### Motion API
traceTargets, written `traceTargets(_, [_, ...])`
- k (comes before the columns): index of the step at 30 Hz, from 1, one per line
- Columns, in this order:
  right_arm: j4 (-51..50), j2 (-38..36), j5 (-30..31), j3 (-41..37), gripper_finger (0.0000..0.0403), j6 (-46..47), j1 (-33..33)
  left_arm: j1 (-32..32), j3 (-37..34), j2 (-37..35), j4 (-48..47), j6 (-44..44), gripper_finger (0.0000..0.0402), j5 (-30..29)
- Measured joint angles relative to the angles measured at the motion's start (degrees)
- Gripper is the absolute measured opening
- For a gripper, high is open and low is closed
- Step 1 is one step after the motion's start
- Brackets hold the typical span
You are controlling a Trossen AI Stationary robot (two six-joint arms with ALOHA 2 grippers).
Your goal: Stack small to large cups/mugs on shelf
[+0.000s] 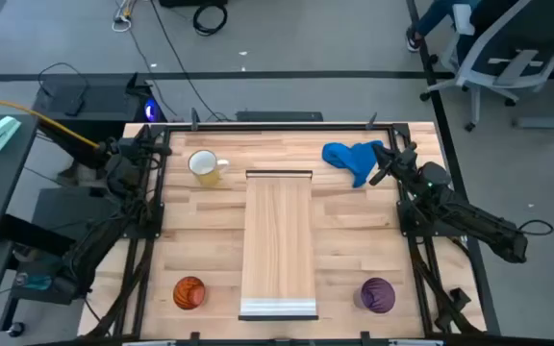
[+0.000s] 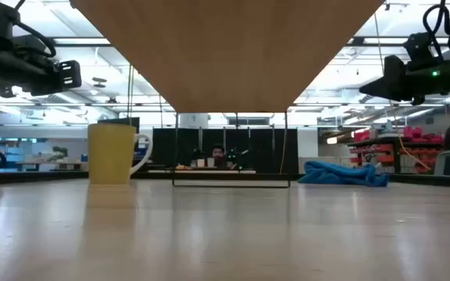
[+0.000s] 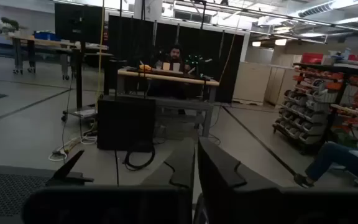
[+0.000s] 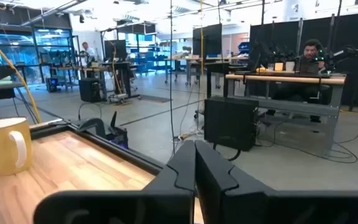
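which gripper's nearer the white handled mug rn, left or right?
Left. The left gripper sits at the table's far-left corner, just beside the white handled mug. The right gripper is at the far-right side, across the light wooden shelf plank, by the blue cloth.

No text, label, brand, number or sign can be read in any view. The mug (image 1: 203,166), the two cups (image 1: 189,292) and the shelf (image 1: 278,244) show plain surfaces with no print. The bins on the racks at the right of the left wrist view are too small and blurred for any lettering to be made out, and the same holds for the red racks at the right of the low view.
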Motion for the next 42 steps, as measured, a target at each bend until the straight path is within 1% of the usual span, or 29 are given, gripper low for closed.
traceTargets(7, [-0.02,0.0,-0.01,0.0,0.001,-0.01,-0.01,-0.02,0.0,0.01,0.01,0.02,0.0036,-0.01])
traceTargets(17, [-0.02,0.0,0.0,0.0,0.001,-0.02,-0.02,-0.02,0.0,-0.01,-0.01,0.02,0.0025,-0.01])
traceTargets(26, [-0.02,0.0,0.0,0.0,0.001,-0.02,-0.02,0.0,0.0,-0.01,0.01,0.04,0.0036,-0.01])
traceTargets(36, [-0.01,0.0,0.0,0.01,0.001,-0.01,0.0,0.0,0.0,-0.01,0.01,0.01,0.0025,-0.01])
traceTargets(42, [-0.02,0.0,0.0,0.02,0.001,0.0,0.0,-0.02,0.0,-0.01,-0.01,0.04,0.0031,-0.01])
